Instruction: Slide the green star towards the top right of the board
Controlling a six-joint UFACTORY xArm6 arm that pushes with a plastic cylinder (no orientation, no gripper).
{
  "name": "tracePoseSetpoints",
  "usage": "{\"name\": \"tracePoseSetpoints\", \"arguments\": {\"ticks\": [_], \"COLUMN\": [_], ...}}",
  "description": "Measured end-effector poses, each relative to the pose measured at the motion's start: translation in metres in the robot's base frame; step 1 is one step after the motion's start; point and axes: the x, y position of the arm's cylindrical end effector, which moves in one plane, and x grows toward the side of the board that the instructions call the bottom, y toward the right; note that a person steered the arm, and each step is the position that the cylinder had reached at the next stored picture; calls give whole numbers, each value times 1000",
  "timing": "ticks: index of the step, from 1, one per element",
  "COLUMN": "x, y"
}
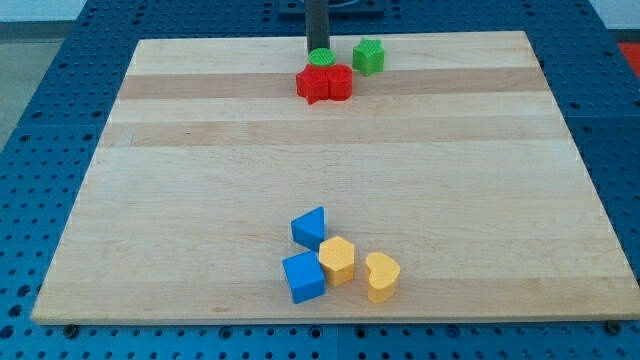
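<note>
The green star [368, 56] sits near the view's top edge of the wooden board [200, 200], a little right of centre. My tip [317, 51] is to the star's left, apart from it, right behind a green round block [320, 58]. Two red blocks [313, 85] [340, 82] lie side by side just below the green round block, touching it.
Near the view's bottom centre is a cluster: a blue triangular block [310, 227], a blue cube [304, 277], a yellow block [338, 260] and a yellow heart [382, 277]. Blue perforated table surrounds the board.
</note>
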Motion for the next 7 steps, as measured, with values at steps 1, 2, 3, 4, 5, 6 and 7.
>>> {"name": "tracePoseSetpoints", "arguments": {"ticks": [1,2,3,4,5,6,7], "x": [2,23,31,31,31,31,31], "y": [19,33,43,65,102,147,188]}}
